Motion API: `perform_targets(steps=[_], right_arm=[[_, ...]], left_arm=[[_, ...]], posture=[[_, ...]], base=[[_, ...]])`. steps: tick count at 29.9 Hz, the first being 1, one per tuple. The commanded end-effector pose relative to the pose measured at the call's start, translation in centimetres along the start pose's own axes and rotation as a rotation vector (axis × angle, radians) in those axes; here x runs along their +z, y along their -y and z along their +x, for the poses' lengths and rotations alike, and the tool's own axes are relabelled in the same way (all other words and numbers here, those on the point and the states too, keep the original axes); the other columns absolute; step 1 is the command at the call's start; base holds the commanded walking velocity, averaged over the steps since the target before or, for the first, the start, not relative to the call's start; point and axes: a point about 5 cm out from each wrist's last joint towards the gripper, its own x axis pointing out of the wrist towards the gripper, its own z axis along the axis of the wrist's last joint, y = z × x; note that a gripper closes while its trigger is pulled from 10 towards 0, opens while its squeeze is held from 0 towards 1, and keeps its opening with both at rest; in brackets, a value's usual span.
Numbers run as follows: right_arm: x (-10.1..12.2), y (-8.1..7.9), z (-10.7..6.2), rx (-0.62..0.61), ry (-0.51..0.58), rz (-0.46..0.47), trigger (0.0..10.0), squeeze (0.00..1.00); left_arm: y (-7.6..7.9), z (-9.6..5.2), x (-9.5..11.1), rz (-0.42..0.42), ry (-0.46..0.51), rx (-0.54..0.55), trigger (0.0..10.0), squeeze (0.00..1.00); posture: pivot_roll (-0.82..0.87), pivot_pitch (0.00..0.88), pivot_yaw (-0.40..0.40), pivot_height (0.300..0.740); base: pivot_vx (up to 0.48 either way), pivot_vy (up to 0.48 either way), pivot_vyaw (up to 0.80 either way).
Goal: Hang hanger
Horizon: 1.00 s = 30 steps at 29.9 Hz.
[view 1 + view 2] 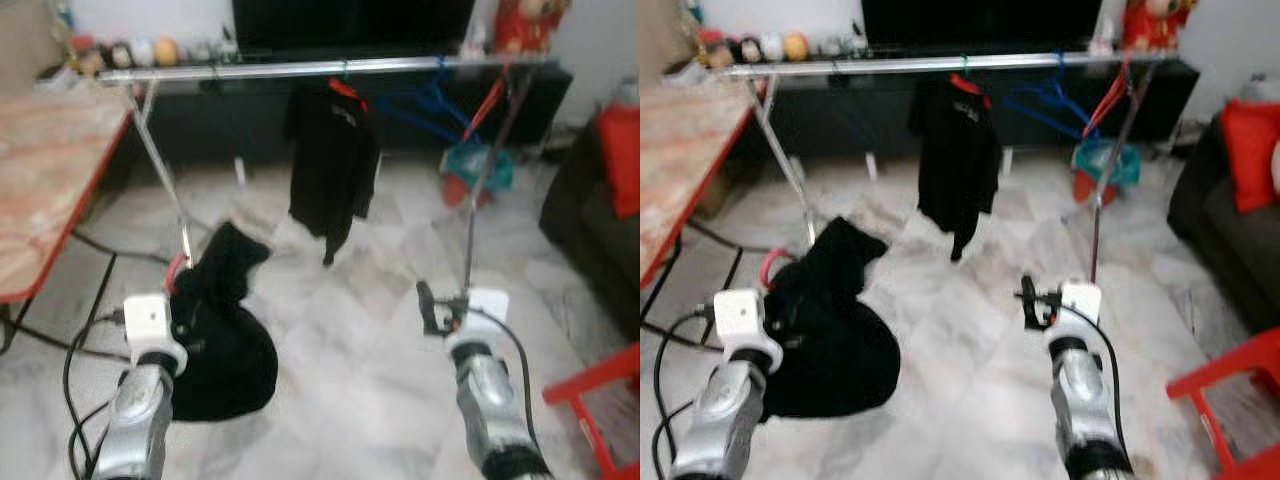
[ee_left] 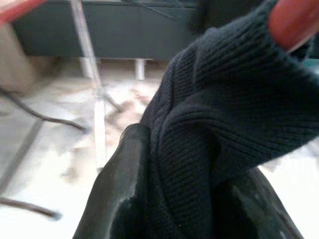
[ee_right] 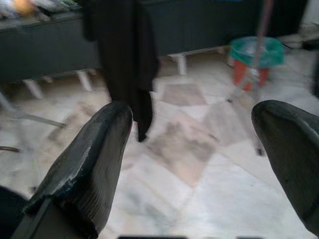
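A living room with a pale marble floor [image 1: 340,330] lies ahead, a dark TV cabinet [image 1: 250,115] along the far wall and a wood-topped surface [image 1: 50,170] at nine o'clock. Across the twelve o'clock end runs a silver clothes rail [image 1: 330,68] on slanted legs; a black shirt [image 1: 332,165] hangs from it on a green hanger [image 1: 345,90], with an empty blue hanger [image 1: 430,105] just beside it toward one o'clock. A green and red bucket [image 1: 478,170] sits on the floor under the rail's right end, and a dark sofa with a red cushion [image 1: 620,160] is at three o'clock.

The left gripper [image 2: 189,189] is at seven o'clock, closed on a black knitted sweater [image 1: 220,330], whose bulk sags below it. A bit of red hanger hook [image 1: 176,268] peeks out at the top of the bundle, so the hanger to be hung seems to be inside the sweater, well apart from the rail. The right gripper [image 3: 199,149] is at five o'clock, fingers spread wide and empty.

The risks, as I judge them: the hold is on soft knit rather than on the hanger itself, so the cloth could slip or the hanger tilt. With the hook half buried, it may miss the rail or snag the shirt. The rail's near leg [image 1: 160,165] stands close to the left arm and could be bumped on approach.
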Motion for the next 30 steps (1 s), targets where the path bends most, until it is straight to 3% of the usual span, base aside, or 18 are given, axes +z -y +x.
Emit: perform_targets(steps=[1,30], right_arm=[[0.4,-0.5,0.3,0.003,0.016,0.014,10.0,0.0],[0.4,-0.6,0.3,0.031,0.014,-0.015,10.0,0.0]], left_arm=[[-0.5,0.2,1.3,0.014,0.05,0.005,10.0,0.0],[0.6,0.1,0.7,-0.012,0.033,-0.027,10.0,0.0]], posture=[[-0.06,0.028,-0.006,0.74],[-0.06,0.004,-0.012,0.74]], base=[[0.405,0.0,0.0],[0.418,0.0,0.0]])
